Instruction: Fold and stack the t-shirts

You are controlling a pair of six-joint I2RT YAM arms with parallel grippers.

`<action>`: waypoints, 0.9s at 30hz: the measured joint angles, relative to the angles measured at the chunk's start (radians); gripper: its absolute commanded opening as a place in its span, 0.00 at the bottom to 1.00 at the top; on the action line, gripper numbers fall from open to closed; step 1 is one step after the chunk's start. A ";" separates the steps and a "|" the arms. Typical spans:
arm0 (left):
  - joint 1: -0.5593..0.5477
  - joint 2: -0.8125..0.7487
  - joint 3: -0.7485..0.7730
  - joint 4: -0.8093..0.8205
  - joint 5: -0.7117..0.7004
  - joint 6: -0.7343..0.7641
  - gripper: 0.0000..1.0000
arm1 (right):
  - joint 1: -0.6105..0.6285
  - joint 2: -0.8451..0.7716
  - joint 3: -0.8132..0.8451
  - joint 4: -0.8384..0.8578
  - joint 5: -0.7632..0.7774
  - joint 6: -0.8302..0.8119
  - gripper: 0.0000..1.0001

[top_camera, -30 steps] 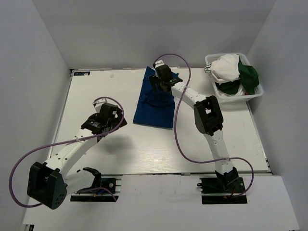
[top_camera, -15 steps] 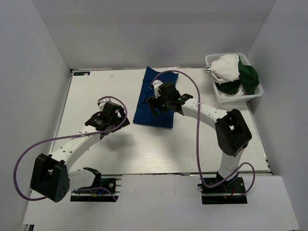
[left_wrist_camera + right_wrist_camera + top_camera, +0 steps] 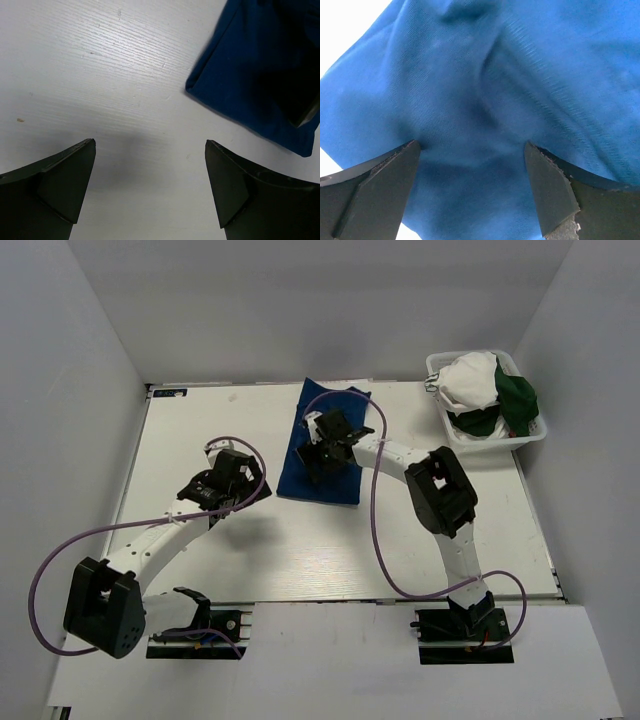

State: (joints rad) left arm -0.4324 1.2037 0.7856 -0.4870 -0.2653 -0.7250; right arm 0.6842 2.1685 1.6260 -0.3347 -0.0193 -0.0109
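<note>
Hovering open and empty over the middle of the blue shirt [image 3: 322, 483], the right tool [image 3: 322, 444] is the nearer one. Shirt lies as a folded strip on the counter [image 3: 200, 420], long axis far-to-near. The left tool [image 3: 224, 483], also open, sits left of its near corner.

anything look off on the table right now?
Minor only. The folded royal blue t-shirt lies skewed to the white table edges, its cloth rippled under the open right gripper. A dark green t-shirt hangs over the rim of the white mesh basket.
</note>
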 measured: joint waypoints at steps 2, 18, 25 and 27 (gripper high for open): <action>0.000 0.000 0.001 0.006 0.000 0.007 1.00 | -0.005 0.002 0.016 0.013 0.039 0.008 0.90; 0.000 0.180 0.051 0.079 0.058 0.074 1.00 | -0.120 -0.044 0.095 0.144 0.208 0.124 0.90; 0.000 0.345 0.100 0.158 0.137 0.121 0.94 | -0.104 -0.452 -0.467 0.118 0.073 0.320 0.90; 0.000 0.381 0.106 0.175 0.156 0.132 0.89 | -0.103 -0.495 -0.525 0.118 0.016 0.361 0.90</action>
State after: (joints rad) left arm -0.4320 1.5845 0.8921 -0.3115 -0.1097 -0.5934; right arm 0.5808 1.6733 1.1007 -0.2165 -0.0036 0.3504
